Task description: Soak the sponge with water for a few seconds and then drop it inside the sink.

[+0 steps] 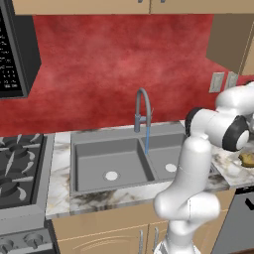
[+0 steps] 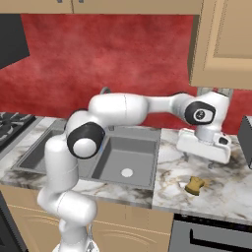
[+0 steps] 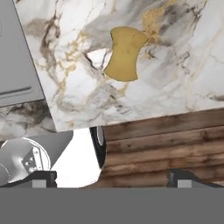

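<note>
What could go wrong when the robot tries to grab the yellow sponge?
The sponge lies near the front edge of the counter, so a clumsy push might knock it to the floor. The open gripper hangs above it, not yet lined up, so it might close on nothing. The water runs in the sink, a long carry away.

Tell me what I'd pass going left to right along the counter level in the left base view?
Stove → left basin's drain → water falling from the faucet → right basin's drain → sponge on the counter at the far right.
</note>
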